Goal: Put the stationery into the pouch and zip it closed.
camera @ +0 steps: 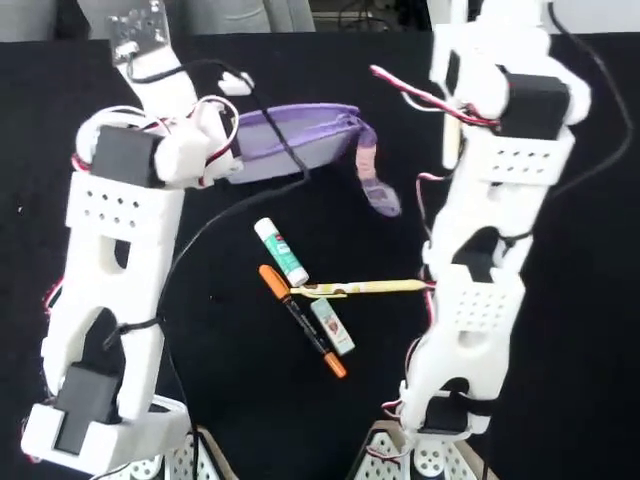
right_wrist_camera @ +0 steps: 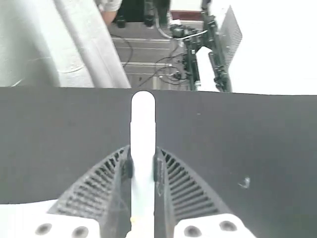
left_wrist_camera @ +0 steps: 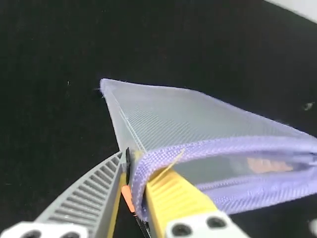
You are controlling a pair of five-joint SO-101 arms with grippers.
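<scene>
At the left, the left gripper (left_wrist_camera: 132,191) was clamped on the corner of the pouch (left_wrist_camera: 198,119), pinching its woven purple zipper band, a hold that appeared meant to steady the pouch and keep its mouth presented for loading. The pouch was a flat, translucent mesh envelope, soft and easily creased, held up above the black table (camera: 560,350) with a pink-and-purple strap (camera: 372,175) trailing from its far end. In front of it, near the middle, lay the unpacked stationery: a white glue stick (camera: 281,251) with a green band, a slim black marker (camera: 303,322) with orange ends, a yellow pencil (camera: 365,288) crossing over that marker, and a small pale eraser-like block (camera: 332,326) just beside it. At the right, the right gripper (right_wrist_camera: 142,163) was raised above the table, closed around a smooth white cylindrical stick (right_wrist_camera: 142,114) held lengthwise between ribbed grey fingers, probably ready for insertion.
</scene>
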